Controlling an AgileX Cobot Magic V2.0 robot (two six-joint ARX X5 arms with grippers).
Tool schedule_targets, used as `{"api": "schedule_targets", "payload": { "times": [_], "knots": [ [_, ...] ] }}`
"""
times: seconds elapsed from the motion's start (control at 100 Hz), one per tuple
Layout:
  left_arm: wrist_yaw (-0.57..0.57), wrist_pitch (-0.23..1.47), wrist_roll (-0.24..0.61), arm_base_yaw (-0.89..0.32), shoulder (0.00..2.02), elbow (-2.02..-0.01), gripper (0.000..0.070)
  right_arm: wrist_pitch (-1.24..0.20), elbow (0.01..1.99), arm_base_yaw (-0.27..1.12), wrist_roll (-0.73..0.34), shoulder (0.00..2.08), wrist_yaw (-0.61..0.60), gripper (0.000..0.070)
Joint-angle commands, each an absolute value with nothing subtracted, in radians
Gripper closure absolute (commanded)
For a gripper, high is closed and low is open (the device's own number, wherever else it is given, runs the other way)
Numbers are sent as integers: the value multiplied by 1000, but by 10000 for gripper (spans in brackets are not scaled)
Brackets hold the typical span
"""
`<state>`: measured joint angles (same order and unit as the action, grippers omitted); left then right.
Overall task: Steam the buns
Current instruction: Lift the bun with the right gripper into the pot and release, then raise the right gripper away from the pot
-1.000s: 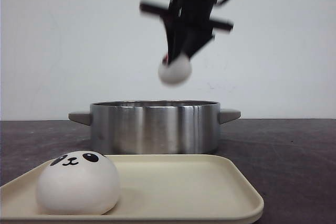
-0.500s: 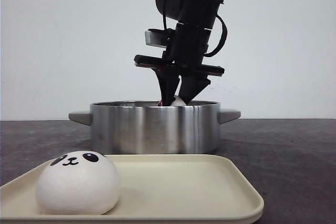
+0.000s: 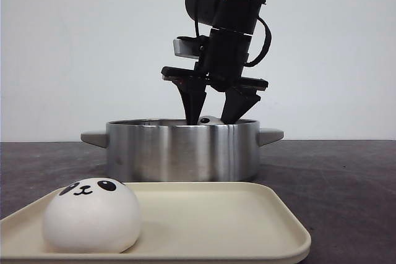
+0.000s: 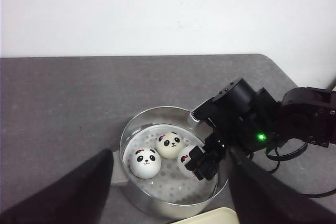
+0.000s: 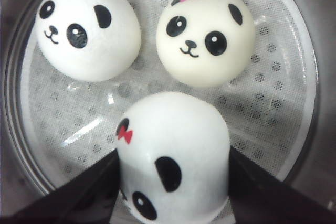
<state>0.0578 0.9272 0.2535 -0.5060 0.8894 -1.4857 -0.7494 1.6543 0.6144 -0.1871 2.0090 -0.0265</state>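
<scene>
The right gripper [image 3: 214,120] stands over the steel pot [image 3: 182,150], fingers spread apart either side of a panda bun [image 5: 170,156] just let go above the perforated steamer tray [image 5: 268,106]. Two more buns [image 4: 145,163] [image 4: 169,145] sit inside the pot toward its far rim. A fourth bun [image 3: 91,215] rests at the cream tray's [image 3: 247,227] front-left corner; the left gripper's fingers are apart.
</scene>
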Motion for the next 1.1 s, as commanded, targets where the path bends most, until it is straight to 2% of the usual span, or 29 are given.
{"api": "schedule_targets", "payload": {
  "times": [0.0,0.13,0.28,0.52,0.63,0.66,0.68,0.78,0.8,0.92,1.09],
  "knots": [
    [64,920,244,-512,897,-1505,313,-751,1672,619,-182,2033,-27,336],
    [64,923,244,-512,897,-1505,313,-750,1672,617,-178,2033,-27,323],
    [64,939,244,-512,892,-1505,313,-741,1672,617,-184,2033,-27,202],
    [64,974,243,-512,889,-1505,313,-747,1673,619,-203,2033,-28,172],
    [64,974,243,-512,890,-1504,313,-779,1702,618,-203,2032,-28,181],
    [64,974,243,-512,892,-1504,313,-801,1720,618,-203,2030,-28,217],
    [64,974,243,-512,894,-1504,313,-814,1732,618,-202,2028,-28,272],
    [63,983,244,-512,904,-1501,313,-886,1808,622,-189,2003,-27,654],
    [62,988,244,-512,905,-1500,312,-898,1824,626,-184,1994,-27,700],
    [47,1015,266,-513,920,-1476,311,-937,1901,656,-150,1906,-26,695],
    [2,1025,278,-543,945,-1374,310,-922,1924,728,-146,1692,6,695]
  ]
}}
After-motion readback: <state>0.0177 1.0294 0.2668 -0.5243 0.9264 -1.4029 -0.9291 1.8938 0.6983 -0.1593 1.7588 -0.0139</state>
